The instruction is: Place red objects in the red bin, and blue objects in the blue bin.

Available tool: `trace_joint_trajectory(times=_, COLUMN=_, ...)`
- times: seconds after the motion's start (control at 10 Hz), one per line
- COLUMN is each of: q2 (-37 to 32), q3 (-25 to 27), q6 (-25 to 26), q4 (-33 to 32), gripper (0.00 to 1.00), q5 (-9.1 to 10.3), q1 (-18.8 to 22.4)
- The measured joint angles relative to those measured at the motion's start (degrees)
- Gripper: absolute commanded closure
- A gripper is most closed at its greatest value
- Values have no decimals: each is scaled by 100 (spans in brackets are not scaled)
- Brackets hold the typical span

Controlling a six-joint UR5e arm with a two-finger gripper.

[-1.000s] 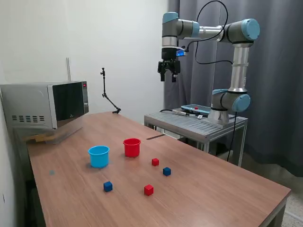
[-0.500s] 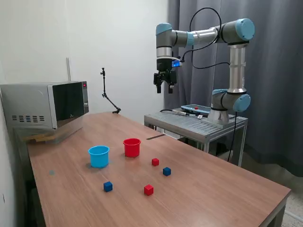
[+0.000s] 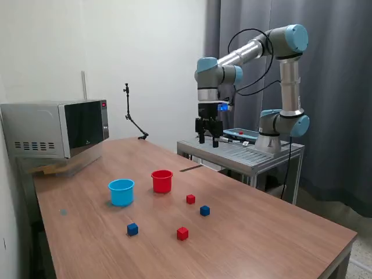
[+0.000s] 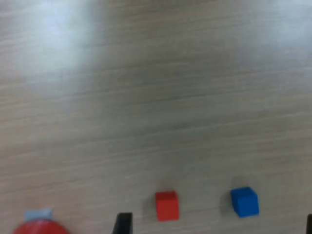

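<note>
Progress nil: red cubes and blue cubes loose on table, outside red cup and blue cup (nothing binned). Gripper high, spread apart, empty.

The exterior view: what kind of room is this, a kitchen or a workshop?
Most likely a robotics lab or test room, not a kitchen. A robot arm stands on a metal stand beside a wooden table laid out with small coloured cubes and cups; a microwave sits at the table's far end.
</note>
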Motion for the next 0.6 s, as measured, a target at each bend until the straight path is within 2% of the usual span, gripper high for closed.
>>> trace_joint_trajectory(times=0.3, q2=398, q3=46, q6=221, q4=-299, gripper=0, q5=-12, q1=220)
trace_joint_trajectory(times=0.6, q2=1079, q3=-88, q6=250, q4=-539, gripper=0, q5=-1, q1=448)
